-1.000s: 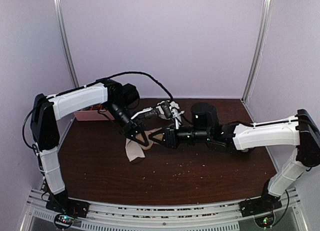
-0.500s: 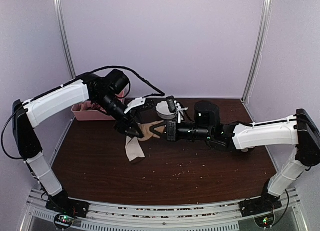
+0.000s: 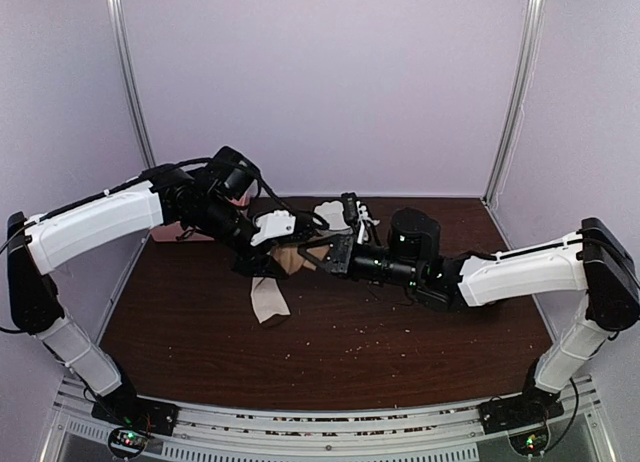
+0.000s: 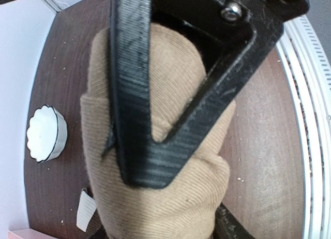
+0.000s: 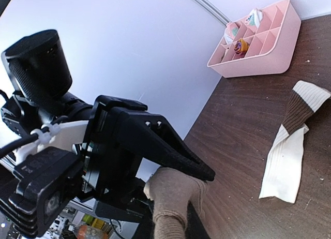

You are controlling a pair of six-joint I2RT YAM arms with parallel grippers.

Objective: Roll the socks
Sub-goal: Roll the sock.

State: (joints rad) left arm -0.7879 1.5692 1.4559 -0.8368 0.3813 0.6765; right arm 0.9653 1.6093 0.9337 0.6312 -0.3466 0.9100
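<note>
Socks | tan sock [image 3: 290, 259] raised off worktop [image 3: 400, 352] right of pink tray [image 5: 258, 42], clamped by left end effector [image 3: 262, 267] | right end effector [image 3: 317, 255] at it, grip cannot be told | patched sock [image 3: 267, 298] laid flat near pink tray

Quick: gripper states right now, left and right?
Left gripper: jaws closed on the tan sock.
Right gripper: at the same sock, but open or closed cannot be told.
</note>
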